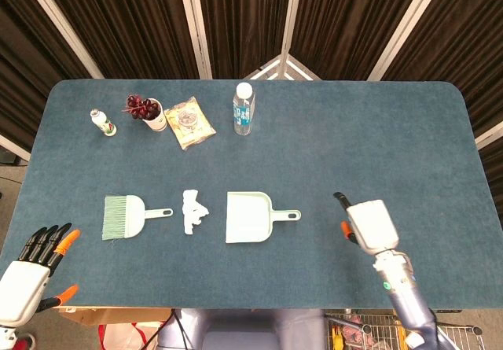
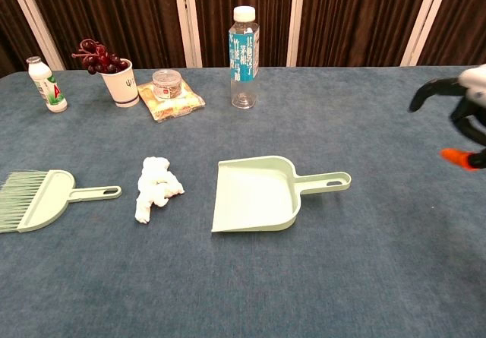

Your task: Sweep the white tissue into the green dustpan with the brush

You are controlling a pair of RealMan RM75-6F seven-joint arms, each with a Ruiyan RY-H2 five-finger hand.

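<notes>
The green brush [image 1: 124, 216] lies at the front left of the table, bristles to the left, also seen in the chest view [image 2: 38, 199]. The crumpled white tissue [image 1: 192, 211] [image 2: 156, 186] lies between the brush and the green dustpan [image 1: 250, 217] [image 2: 258, 194], whose handle points right. My right hand [image 1: 365, 224] [image 2: 459, 114] hovers over the table to the right of the dustpan handle, fingers apart, holding nothing. My left hand [image 1: 31, 275] hangs off the front left corner of the table, fingers spread and empty.
Along the back stand a small white bottle [image 1: 102, 122], a paper cup with grapes [image 1: 149, 112], a snack packet with a jar [image 1: 189, 122] and a water bottle [image 1: 244, 108]. The blue table [image 1: 377, 145] is bare on its right half.
</notes>
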